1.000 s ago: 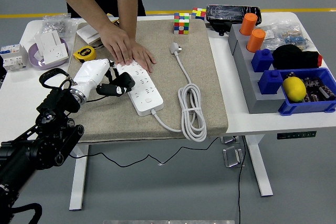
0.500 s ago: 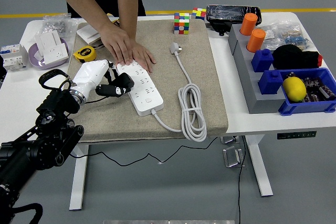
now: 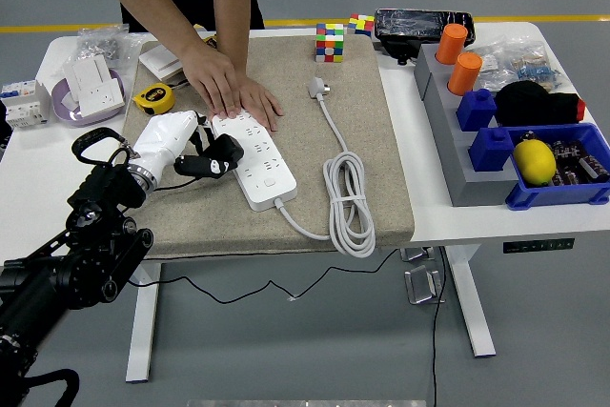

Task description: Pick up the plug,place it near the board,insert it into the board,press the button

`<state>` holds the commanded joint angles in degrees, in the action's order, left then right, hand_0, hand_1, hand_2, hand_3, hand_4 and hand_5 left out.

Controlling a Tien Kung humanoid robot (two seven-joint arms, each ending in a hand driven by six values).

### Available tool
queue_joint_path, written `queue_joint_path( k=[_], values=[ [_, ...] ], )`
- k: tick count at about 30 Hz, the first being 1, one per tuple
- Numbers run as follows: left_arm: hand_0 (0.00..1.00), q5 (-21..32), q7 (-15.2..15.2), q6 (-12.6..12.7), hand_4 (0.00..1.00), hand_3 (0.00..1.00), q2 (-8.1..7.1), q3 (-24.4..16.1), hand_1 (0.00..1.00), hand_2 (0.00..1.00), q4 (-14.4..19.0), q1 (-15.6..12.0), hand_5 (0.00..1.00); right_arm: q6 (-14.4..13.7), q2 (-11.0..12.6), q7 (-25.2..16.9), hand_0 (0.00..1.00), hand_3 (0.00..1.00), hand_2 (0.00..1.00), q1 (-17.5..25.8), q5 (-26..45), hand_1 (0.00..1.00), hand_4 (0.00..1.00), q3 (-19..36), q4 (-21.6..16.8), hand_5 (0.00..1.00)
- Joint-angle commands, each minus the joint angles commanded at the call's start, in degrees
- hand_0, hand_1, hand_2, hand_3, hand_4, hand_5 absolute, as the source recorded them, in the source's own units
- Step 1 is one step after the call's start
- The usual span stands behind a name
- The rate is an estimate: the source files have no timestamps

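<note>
- While the white tabletop point(image 3: 477, 221) carries clutter on both sides, the work sits on the beige felt mat point(image 3: 372, 159) laid across its middle
- Left arm reaches in from the lower left; its white left hand point(image 3: 173, 140) is closed around a black plug point(image 3: 221, 152), which it holds at the near-left edge of the power strip point(image 3: 255, 154)
- A person stands at the far side with both hands point(image 3: 229, 91) pressed flat on the strip's far end, seemingly steadying it
- The white strip lies diagonally on the mat, its own white cable point(image 3: 345, 197) coiled to the right and ending in a white plug point(image 3: 316, 89) lying loose near the Rubik's cube point(image 3: 330, 42)
- The black plug looks light, rigid and smooth-sided, so I judge a firm pinch on its body, clear of the pins, suits it best; its trailing lead may tug sideways
- Whether the pins are lined up with a socket cannot be told from this view
- Insertion looks not yet done, and the button remains to be pressed
- Yellow tape measure point(image 3: 152, 97) rests just beyond the robot's hand
- Right arm is out of view
</note>
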<state>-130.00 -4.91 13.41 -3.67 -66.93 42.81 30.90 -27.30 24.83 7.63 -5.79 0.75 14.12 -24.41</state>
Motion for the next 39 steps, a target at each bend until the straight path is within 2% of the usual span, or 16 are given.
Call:
queue_joint_path(
  k=[26, 27, 32, 33, 38, 39],
  values=[
    [0.606, 0.0, -0.5, 0.0, 0.517, 0.353, 0.17, 0.1, 0.498, 0.338, -0.2, 0.2, 0.241, -0.2, 0.0, 0.0, 0.847, 0.850, 0.816, 0.0, 0.2, 0.838, 0.998, 0.4, -0.1, 0.998],
    [0.608, 0.0, -0.5, 0.0, 0.582, 0.365, 0.16, 0.0, 0.504, 0.340, -0.3, 0.2, 0.231, -0.3, -0.1, 0.0, 0.847, 0.847, 0.816, 0.0, 0.2, 0.836, 0.998, 0.4, -0.1, 0.998],
    [0.608, 0.0, -0.7, -0.2, 0.582, 0.365, 0.14, -0.3, 0.504, 0.340, -0.2, 0.2, 0.231, -0.4, -0.1, -0.1, 0.847, 0.847, 0.816, -0.1, 0.4, 0.836, 0.998, 0.4, 0.0, 0.998],
    [0.608, 0.0, -0.7, -0.2, 0.797, 0.394, 0.15, -0.3, 0.572, 0.387, -0.2, 0.2, 0.295, -0.4, -0.1, -0.1, 0.847, 0.847, 0.815, -0.1, 0.4, 0.838, 0.998, 0.4, 0.0, 0.998],
    [0.608, 0.0, -0.8, -0.5, 0.797, 0.394, 0.18, -0.4, 0.572, 0.387, -0.3, 0.2, 0.295, -0.4, -0.1, -0.2, 0.847, 0.847, 0.815, -0.1, 0.3, 0.838, 0.998, 0.6, -0.1, 0.998],
    [0.634, 0.0, -0.8, -0.5, 0.846, 0.471, 0.19, -0.4, 0.648, 0.501, -0.3, 0.2, 0.315, -0.4, -0.1, -0.2, 0.847, 0.846, 0.814, -0.1, 0.3, 0.836, 0.998, 0.6, -0.1, 0.998]
  ],
)
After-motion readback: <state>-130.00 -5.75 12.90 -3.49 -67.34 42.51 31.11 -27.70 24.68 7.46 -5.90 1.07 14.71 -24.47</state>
